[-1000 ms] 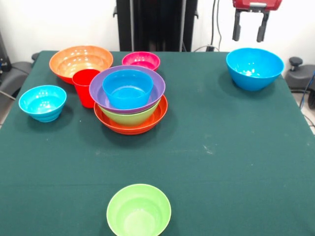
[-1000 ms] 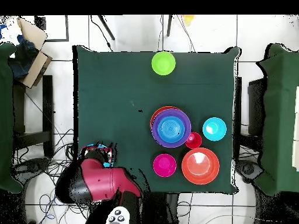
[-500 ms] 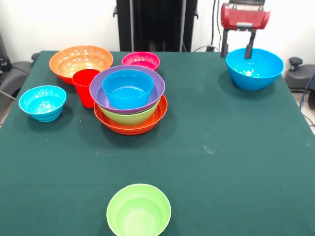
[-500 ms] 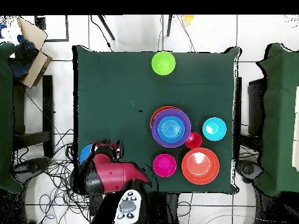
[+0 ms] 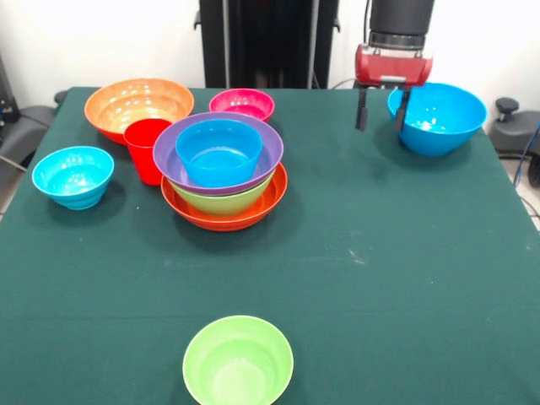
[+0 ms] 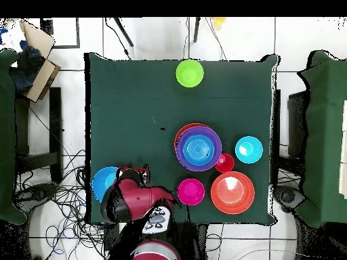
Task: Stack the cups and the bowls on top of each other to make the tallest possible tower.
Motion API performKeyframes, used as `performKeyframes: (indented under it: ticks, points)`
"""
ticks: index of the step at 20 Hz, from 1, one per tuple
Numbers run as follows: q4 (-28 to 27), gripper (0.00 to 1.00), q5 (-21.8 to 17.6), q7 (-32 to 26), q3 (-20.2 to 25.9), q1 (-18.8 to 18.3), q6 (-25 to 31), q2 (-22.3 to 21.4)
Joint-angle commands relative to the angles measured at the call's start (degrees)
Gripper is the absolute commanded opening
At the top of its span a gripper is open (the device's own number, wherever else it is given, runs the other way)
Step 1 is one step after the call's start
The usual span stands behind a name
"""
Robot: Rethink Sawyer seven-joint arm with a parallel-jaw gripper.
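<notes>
Right of the gripper [image 5: 381, 110] stands the tower [image 5: 224, 173] of nested glossy plastic bowls on a wide orange base. The gripper hangs empty, fingers spread apart. Just to its left, one finger at the rim, sits the round glossy blue plastic bowl [image 5: 439, 117]: probably light, stiff, slippery, best pinched across its thin wall.

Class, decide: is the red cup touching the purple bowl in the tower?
Cannot tell. In the front view the red cup overlaps the purple bowl's rim, and the overhead view shows no plain gap.
</notes>
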Motion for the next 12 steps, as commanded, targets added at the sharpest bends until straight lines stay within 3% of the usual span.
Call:
performKeyframes:
  ticks: [1,8,12]
  points:
    - [-4.11,1.0,-3.9,4.49,1.89,0.08,-4.02,5.79]
    - [-5.28,1.0,-2.93,4.9,0.12,2.01,-5.85,8.2]
    - [-1.42,1.0,-3.53,5.09,-0.32,2.54,-2.69,2.8]
